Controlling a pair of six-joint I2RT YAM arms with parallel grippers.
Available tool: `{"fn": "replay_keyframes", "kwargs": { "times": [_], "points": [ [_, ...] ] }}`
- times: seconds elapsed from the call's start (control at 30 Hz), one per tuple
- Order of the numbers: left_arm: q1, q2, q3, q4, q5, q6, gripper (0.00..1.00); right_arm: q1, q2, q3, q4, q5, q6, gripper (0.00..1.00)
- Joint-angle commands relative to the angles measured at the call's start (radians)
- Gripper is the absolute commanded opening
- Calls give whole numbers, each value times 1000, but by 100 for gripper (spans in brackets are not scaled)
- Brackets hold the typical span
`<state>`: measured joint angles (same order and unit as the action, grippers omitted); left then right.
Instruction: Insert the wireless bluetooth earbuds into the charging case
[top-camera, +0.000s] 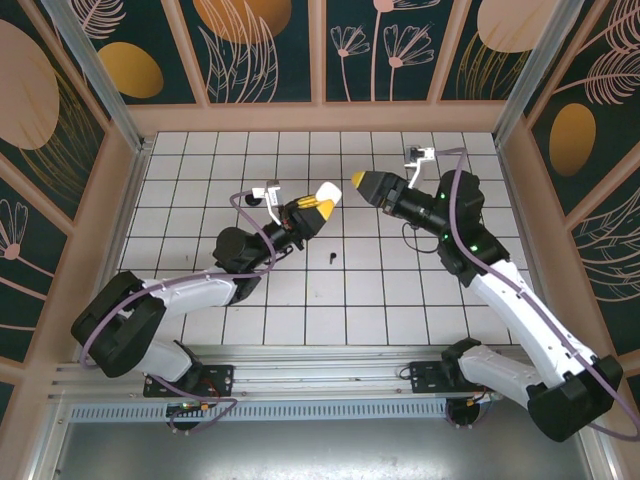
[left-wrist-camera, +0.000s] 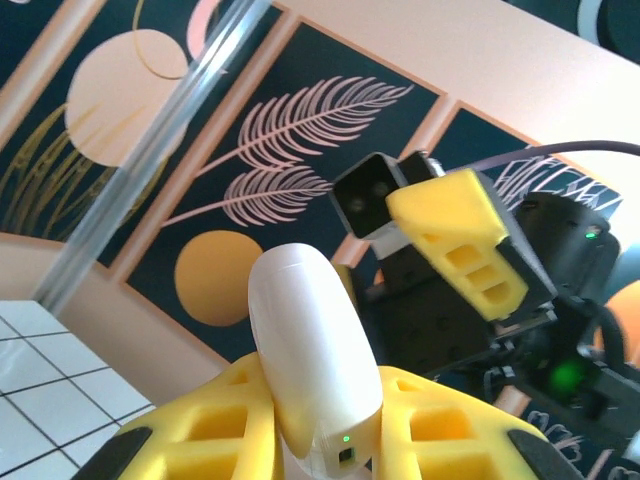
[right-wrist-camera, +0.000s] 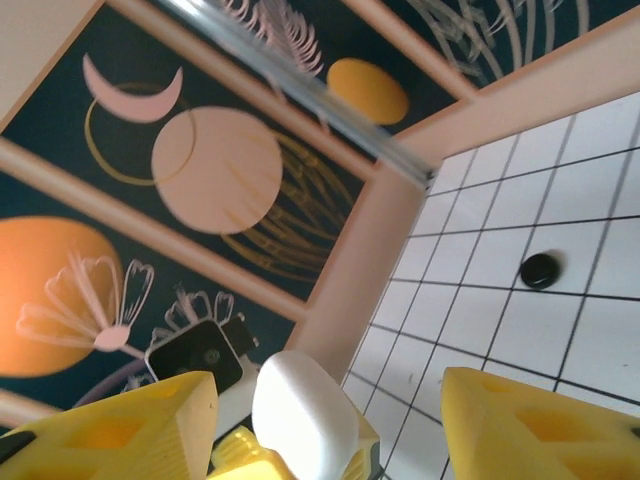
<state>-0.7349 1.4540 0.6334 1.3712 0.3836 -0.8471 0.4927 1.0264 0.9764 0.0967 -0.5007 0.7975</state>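
**Above mid-table, left gripper (top-camera: 322, 204) clamps the white charging case (top-camera: 328, 190)**

Its jaws are closed tight on the case. The right gripper (top-camera: 360, 182), at the case's 3 o'clock, gapes partly open, holding nothing. A black earbud (top-camera: 332, 259) lies on the tiles (top-camera: 300, 290) at the case's 6 o'clock.

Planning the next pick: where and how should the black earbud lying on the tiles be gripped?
Probably from straight above, pinching across its rounded body: the black earbud lies low and alone on the tiled floor, so its sides are free.
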Motion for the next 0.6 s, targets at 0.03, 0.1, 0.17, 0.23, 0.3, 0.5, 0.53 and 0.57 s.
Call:
{"fn": "replay_keyframes", "kwargs": {
  "times": [0.03,0.1,0.17,0.23,0.3,0.5,0.53,0.57],
  "points": [
    [5,-41,42,11,73,-65,15,14,19,-22,213,-154,10,56],
    [5,-52,48,4,78,-70,15,25,27,-20,221,-178,-14,54],
    [5,-60,55,-4,83,-78,15,30,32,-23,225,-194,-29,52],
    [5,-64,64,-13,92,-85,15,33,38,-34,248,-217,-31,50],
    [5,-68,72,-21,95,-89,15,38,45,-41,263,-235,-32,49],
    [6,-61,82,-29,115,-106,15,41,73,-46,273,-252,-37,39],
    [6,-63,83,-29,121,-107,15,41,81,-46,283,-262,-34,37],
    [7,-63,83,-32,123,-108,15,41,89,-45,294,-275,-28,35]
  ]
}}
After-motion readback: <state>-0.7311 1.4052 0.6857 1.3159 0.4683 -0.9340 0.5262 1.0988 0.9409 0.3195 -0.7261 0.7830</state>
